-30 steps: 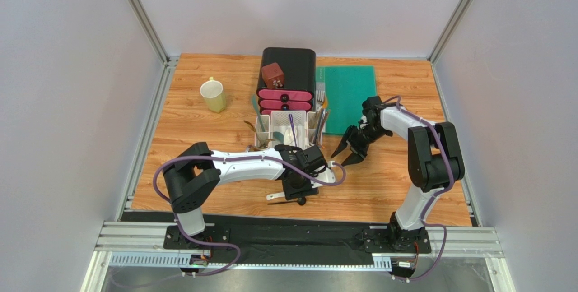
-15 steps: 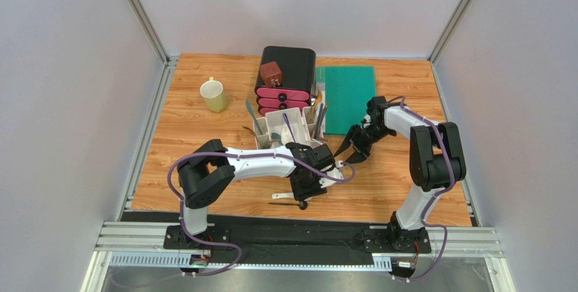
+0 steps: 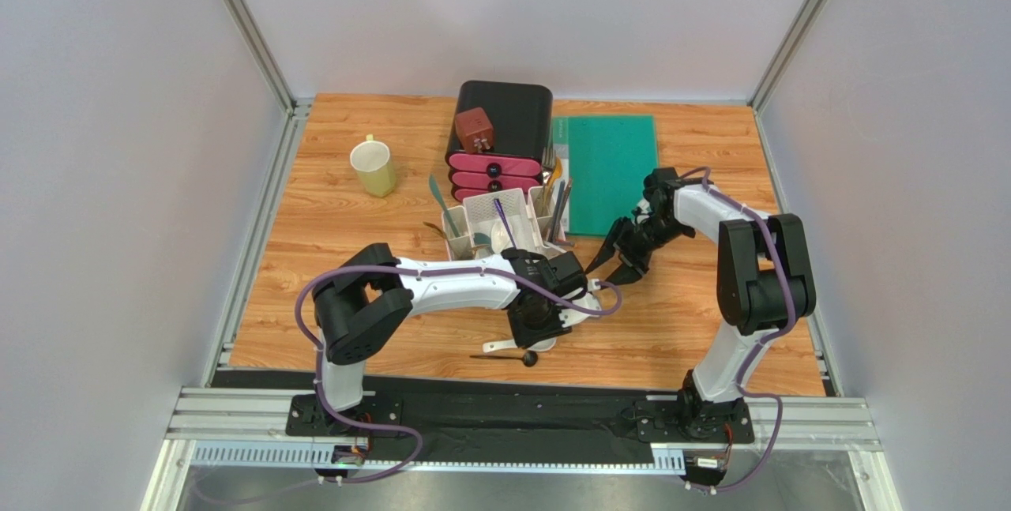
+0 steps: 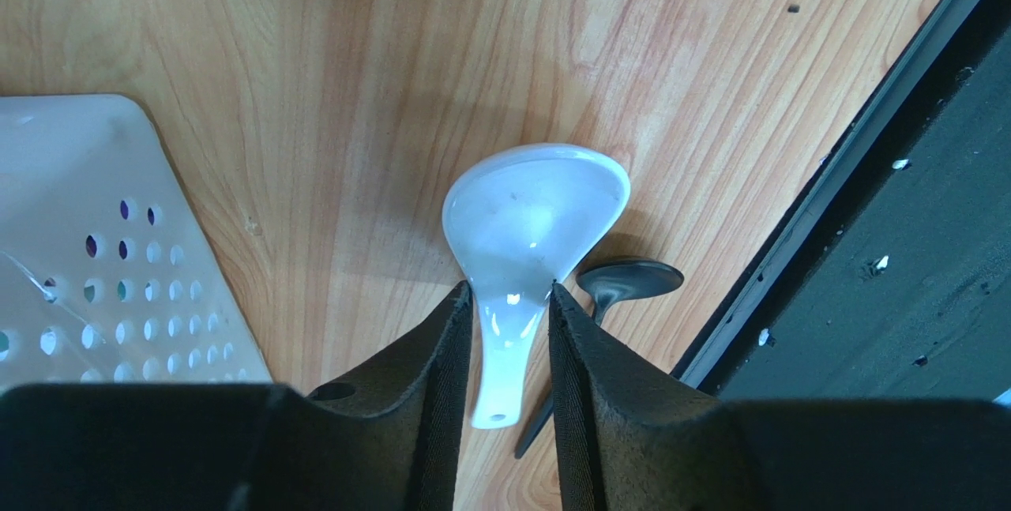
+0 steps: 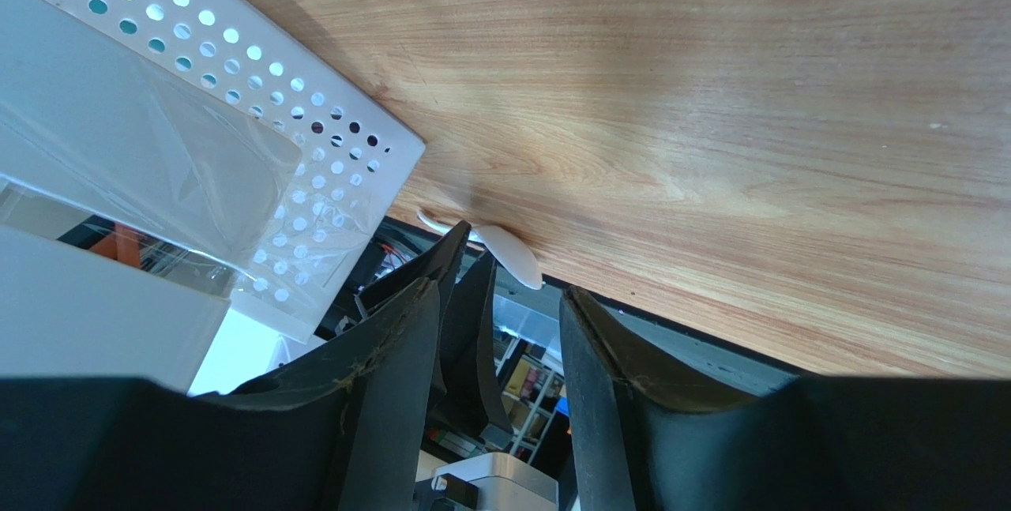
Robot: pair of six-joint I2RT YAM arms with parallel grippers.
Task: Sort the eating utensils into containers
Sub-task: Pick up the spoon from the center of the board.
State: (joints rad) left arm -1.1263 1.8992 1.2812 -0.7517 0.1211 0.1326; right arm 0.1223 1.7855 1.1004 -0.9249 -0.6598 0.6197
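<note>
A white ceramic soup spoon lies on the wooden table close to its front edge. My left gripper is shut on the neck of its handle, both fingertips touching it. A black spoon lies just beside the white one, outside the fingers. The white perforated caddy stands just behind, with a purple spoon in its centre bin and several utensils in its side bins. To the caddy's right, my right gripper hangs open with nothing between its fingers.
A black-and-pink drawer box with a small brown box on top stands behind the caddy. A pale yellow mug sits at the back left and a green mat at the back right. The black front rail runs close to the spoons.
My left gripper has shifted slightly right and its fingers have closed in onto the white spoon's handle. The right gripper drifted a little to the right and stayed open.
</note>
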